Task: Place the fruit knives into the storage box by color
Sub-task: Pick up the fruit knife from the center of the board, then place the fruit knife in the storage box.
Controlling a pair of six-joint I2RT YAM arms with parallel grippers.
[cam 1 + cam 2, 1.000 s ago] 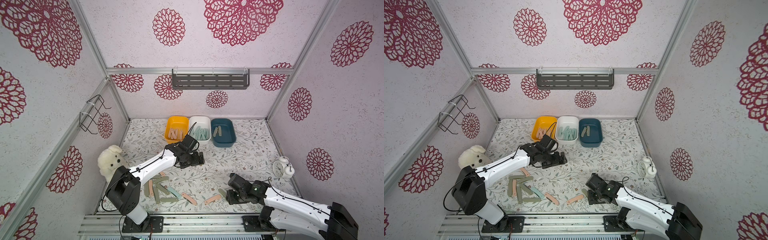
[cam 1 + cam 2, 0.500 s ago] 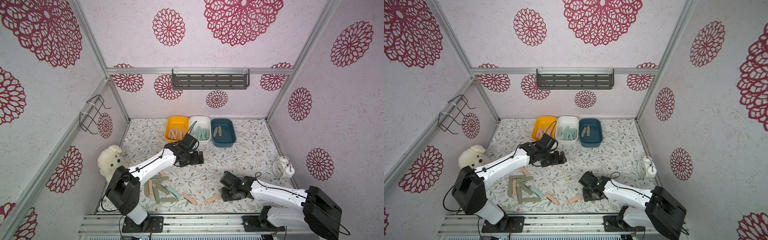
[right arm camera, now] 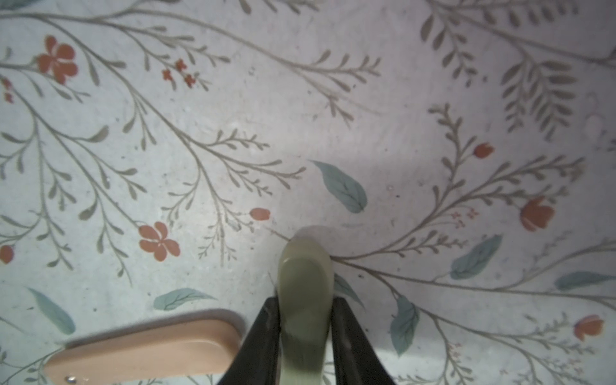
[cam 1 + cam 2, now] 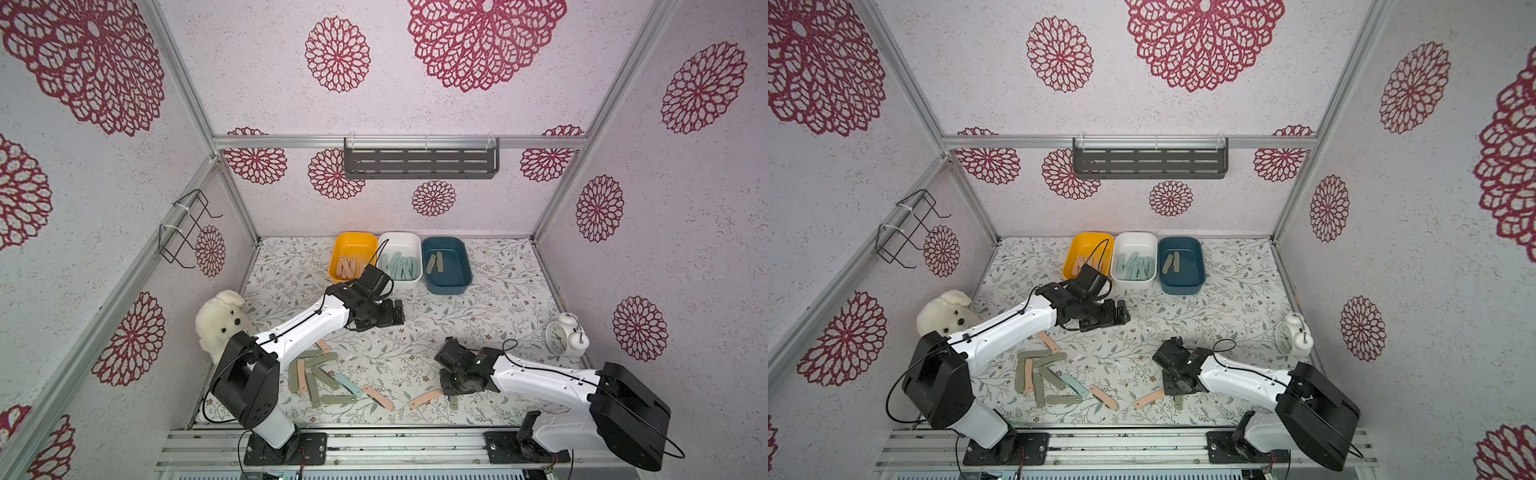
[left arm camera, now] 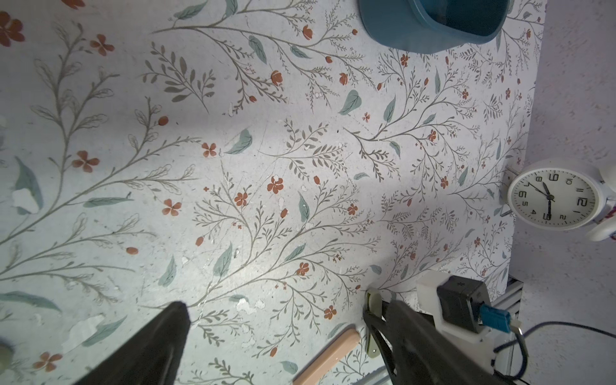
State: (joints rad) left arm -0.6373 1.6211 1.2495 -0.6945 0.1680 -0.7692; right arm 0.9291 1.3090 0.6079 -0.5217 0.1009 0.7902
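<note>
Nearest the front rail (image 4: 374, 440), the right gripper (image 3: 305, 301) was clenched on an olive knife (image 3: 305, 276). Its two black fingers (image 3: 266, 333) pressed against the knife's long sides, and the rounded end stuck out past them over the floral table (image 4: 478, 316). Whether that knife had left the surface could not be told. Just beside it, clear of the fingers, a peach knife (image 3: 143, 350) lay flat on the table. In both top views this gripper sat low near the table's front edge, right of centre, with the olive bar poking out beneath it toward the rail.

Leftward along the same front strip lay a second peach knife (image 4: 378, 397), a teal knife (image 4: 348, 384) and a loose cluster of olive knives (image 4: 338, 399), some overlapping, beside the left arm.

Farther in, around mid-table, the left gripper (image 4: 397, 311) hovered released. Its fingers (image 5: 160, 343) were spread wide with nothing held between them. A white alarm clock (image 4: 565, 340) stood by the right wall and a white plush dog (image 4: 220, 324) by the left.

At the back, three boxes stood side by side. The yellow box (image 4: 353, 245) held peach knives, the white box (image 4: 399, 243) held teal ones, and the blue box (image 4: 453, 257) held two olive ones. Above them a grey shelf (image 4: 419, 164) hung on the back wall.
</note>
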